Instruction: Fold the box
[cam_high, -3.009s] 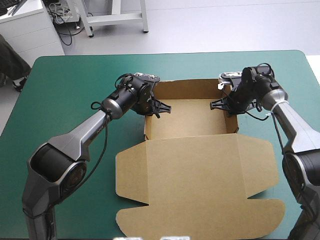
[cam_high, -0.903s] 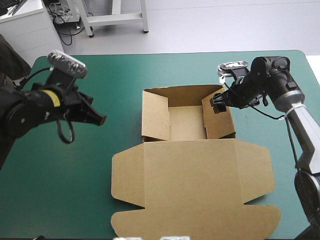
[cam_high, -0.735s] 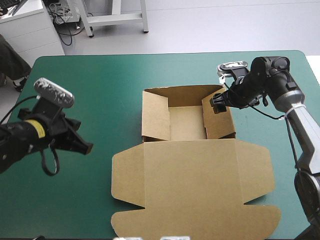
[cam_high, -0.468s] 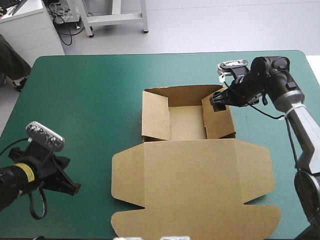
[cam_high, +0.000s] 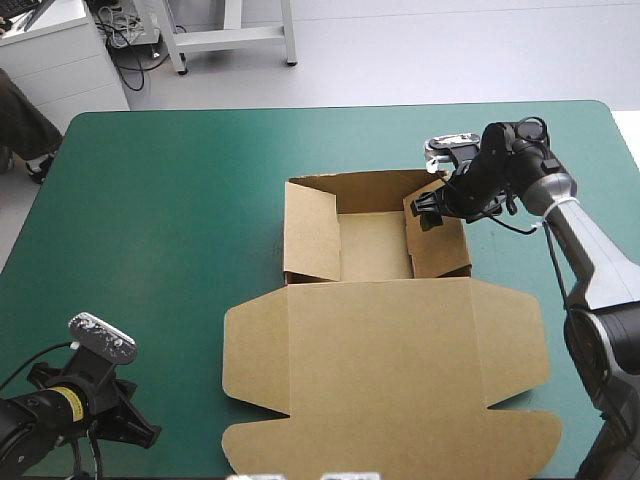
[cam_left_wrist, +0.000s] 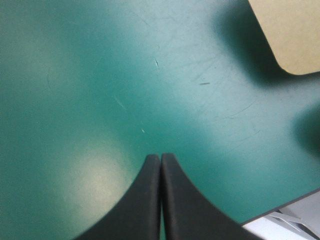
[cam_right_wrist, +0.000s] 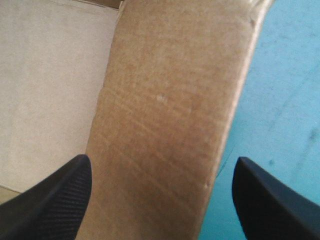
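High view: left gripper (cam_high: 146, 436) pulled back near-left; box (cam_high: 385, 350) unmoved.

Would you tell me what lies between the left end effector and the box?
Only bare teal-green cover: in the high view, nothing sits between the left end effector and the box.

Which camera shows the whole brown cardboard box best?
The high view: the brown cardboard box shows whole, walls raised, lid flat. The right wrist view shows only one wall at the open right gripper; the left wrist view only a rounded corner.
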